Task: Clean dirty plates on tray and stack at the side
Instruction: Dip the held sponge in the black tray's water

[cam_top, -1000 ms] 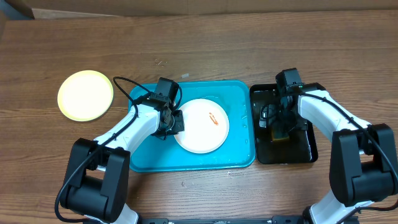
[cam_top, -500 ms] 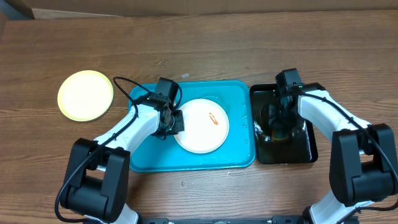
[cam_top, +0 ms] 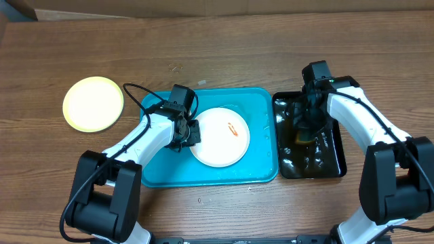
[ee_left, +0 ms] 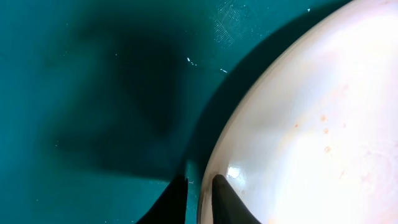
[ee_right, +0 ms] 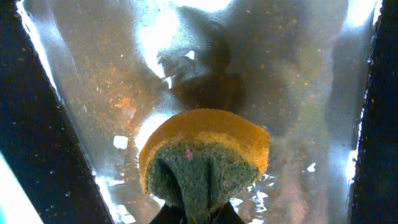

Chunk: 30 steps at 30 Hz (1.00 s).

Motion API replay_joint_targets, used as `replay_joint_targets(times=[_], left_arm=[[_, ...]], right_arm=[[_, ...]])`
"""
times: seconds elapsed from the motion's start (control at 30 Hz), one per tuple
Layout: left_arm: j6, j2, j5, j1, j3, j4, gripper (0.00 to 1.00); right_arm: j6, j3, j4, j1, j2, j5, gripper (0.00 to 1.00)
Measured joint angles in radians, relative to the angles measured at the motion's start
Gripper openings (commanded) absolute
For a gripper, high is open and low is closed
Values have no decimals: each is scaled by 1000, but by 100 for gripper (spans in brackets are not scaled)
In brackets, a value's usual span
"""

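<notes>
A white plate [cam_top: 220,137] with a small orange smear [cam_top: 233,127] lies in the turquoise tray [cam_top: 258,173]. My left gripper [cam_top: 184,133] pinches its left rim. In the left wrist view one finger rests on the plate [ee_left: 311,124] and the other sits just outside the rim, over the tray floor [ee_left: 93,93]. A pale yellow-green plate [cam_top: 93,103] lies on the table to the left of the tray. My right gripper [cam_top: 305,132] is shut on a yellow and green sponge [ee_right: 205,149], held over the black tray [cam_top: 336,163].
The black tray's floor [ee_right: 81,74] holds shallow, murky water with bright ripples. It stands tight against the turquoise tray's right side. Bare wooden table [cam_top: 237,47] runs behind both trays and around the yellow-green plate.
My right gripper closed on the sponge in the black tray and drew it up slightly, leaving the water rippling. The left arm and the white plate stayed put.
</notes>
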Motion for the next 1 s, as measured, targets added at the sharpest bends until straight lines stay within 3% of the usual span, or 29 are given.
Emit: replay_joint_targets(times=[0.03,0.3,0.67,0.83,1.0], left_arm=[[-4,0,0,0,0,0,5],[-12,0,5,0,1,-1,4],[-77,0,8,0,2,-14,11],[-87,0,8,0,2,-16,4],[-87,0,16,0,2,-15,4]], right_arm=[[4,0,-10,0,0,2,4],[57,4,-66,11,0,87,4],[63,43,-93,61,0,225,4],[53,43,-93,61,0,232,4],[53,43,-94,61,0,235,4]])
